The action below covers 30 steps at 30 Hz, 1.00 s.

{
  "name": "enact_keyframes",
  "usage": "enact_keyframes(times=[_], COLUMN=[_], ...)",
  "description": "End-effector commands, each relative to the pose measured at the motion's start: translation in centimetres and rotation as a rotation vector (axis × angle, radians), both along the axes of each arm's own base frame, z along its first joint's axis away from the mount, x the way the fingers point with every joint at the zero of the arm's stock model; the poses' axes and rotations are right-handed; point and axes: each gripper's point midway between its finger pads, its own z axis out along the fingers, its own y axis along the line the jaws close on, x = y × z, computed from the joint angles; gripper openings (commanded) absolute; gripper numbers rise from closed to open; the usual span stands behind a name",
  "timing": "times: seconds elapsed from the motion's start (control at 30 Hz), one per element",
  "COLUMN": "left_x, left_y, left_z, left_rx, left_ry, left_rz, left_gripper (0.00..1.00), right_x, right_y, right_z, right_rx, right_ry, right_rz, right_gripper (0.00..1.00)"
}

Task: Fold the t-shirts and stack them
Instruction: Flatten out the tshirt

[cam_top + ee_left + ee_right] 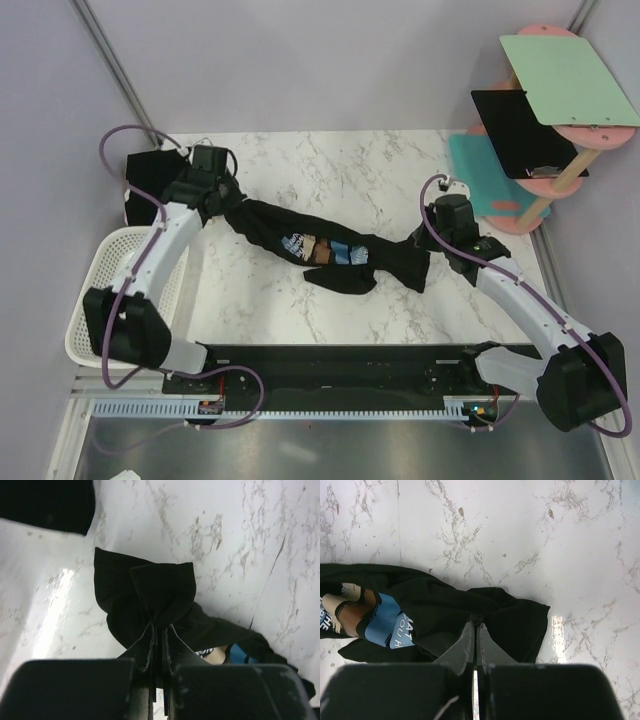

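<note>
A black t-shirt (290, 230) with a blue, brown and white print (322, 248) lies bunched in a long band across the marble table. My left gripper (222, 196) is shut on its left end; the left wrist view shows the jaws (160, 626) pinching a fold of the black cloth (160, 587). My right gripper (428, 240) is shut on the right end, and in the right wrist view its jaws (475, 622) bite the dark fabric (520, 620) beside the print (385, 625). A second black t-shirt (150, 172) lies folded at the far left, its edge (45, 502) showing beyond the left gripper.
A white laundry basket (100, 285) stands at the left table edge. A pink shelf stand at the back right holds a teal mat (480, 175), a black panel (520, 130) and a pale green panel (570, 80). A black rail (340, 365) runs along the near edge.
</note>
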Motion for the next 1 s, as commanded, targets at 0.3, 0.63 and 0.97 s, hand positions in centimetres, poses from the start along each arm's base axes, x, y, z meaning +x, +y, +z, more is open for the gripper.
enact_keyframes(times=[0.3,0.63,0.97], left_x=[-12.2,-9.5,-11.2], left_y=[3.7,3.3,2.6], left_z=[-5.8,-6.2,-10.7], left_rx=[0.035,0.074,0.042], left_ry=[0.124,0.162,0.269], left_rz=[0.097,0.063,0.045], left_gripper=[1.0,0.87,0.79], right_x=[-0.3,0.3,0.4], right_y=[-0.8,-0.1,0.0], right_z=[-0.2,-0.7,-1.5], right_rx=[-0.01,0.009,0.006], right_ry=[-0.023,-0.007,0.01], right_rz=[-0.016,-0.001,0.002], right_gripper=[0.0,0.0,0.0])
